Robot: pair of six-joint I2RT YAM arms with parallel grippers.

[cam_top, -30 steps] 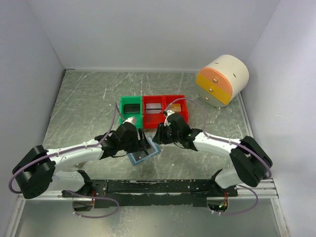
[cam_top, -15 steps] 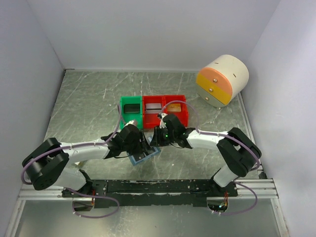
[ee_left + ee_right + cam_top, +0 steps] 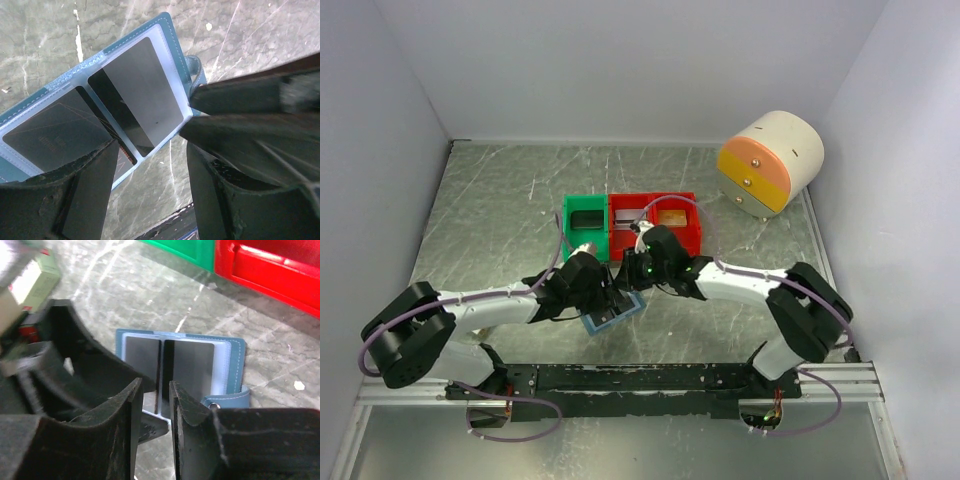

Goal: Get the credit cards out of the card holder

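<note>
Open blue card holder point(image 3: 236, 365) on the bench point(image 3: 280, 347), grey credit cards point(image 3: 192, 365) still pocketed, just ahead of the left gripper point(image 3: 150, 150), spread over its edge; the right gripper point(image 3: 156, 385), nearly pressed together at one card's edge, grip unclear, probably must pinch and slide it out.

top: overhead, far | wrists: close, downward | shared: card holder point(image 3: 236, 365)

card holder point(image 3: 607, 322) half hidden under left pincer point(image 3: 613, 300) from above; cream-red box point(image 3: 27, 277) blurred, cropped at frame edge.
</note>
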